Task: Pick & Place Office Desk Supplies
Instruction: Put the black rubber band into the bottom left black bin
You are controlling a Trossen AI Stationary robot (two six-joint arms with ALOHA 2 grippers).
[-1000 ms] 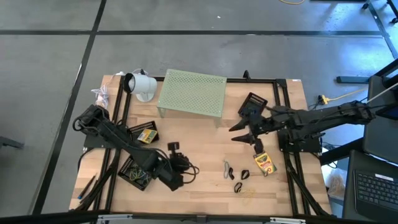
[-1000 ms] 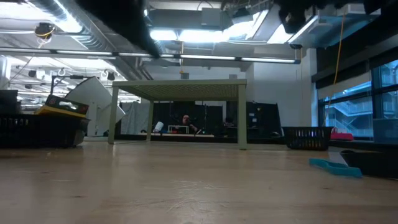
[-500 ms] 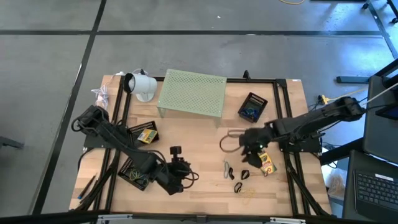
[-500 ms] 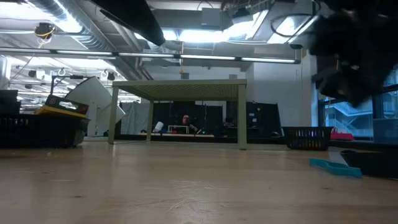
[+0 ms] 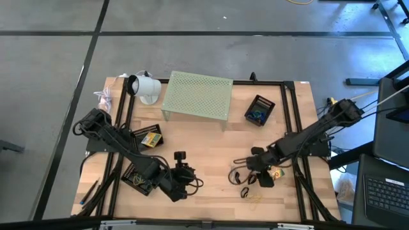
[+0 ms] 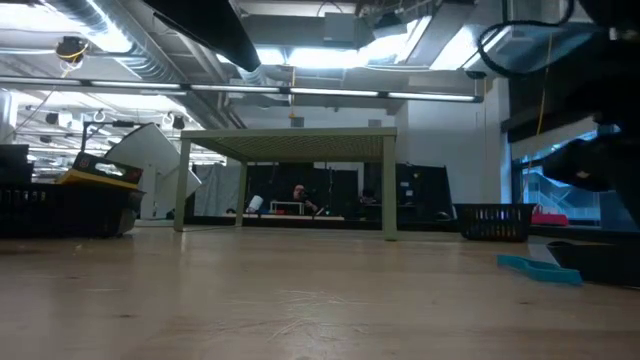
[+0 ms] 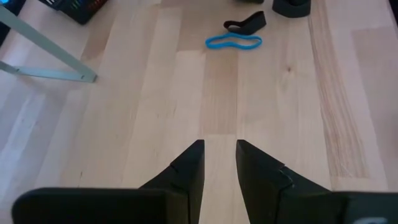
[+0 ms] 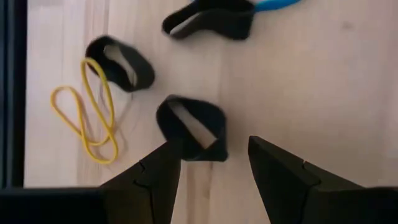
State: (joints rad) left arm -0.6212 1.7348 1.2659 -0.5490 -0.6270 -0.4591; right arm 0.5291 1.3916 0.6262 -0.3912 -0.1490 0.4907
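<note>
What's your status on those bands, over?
Right pincer open, low over a black band. Left pincer part open, empty, over bare table. Yellow rubber band lies beside, not blocking.

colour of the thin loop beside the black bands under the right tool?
Yellow rubber band, clearest in the right wrist view.

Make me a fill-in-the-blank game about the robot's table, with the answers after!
1. The rubber band beside the black bands is ____.
2. The right claw is open just above a black ____.
3. The left claw holds ____; only bare table shows between its fingers.
4. The green stand has a top full of little ____.

Answers: yellow; band; nothing; holes
</note>
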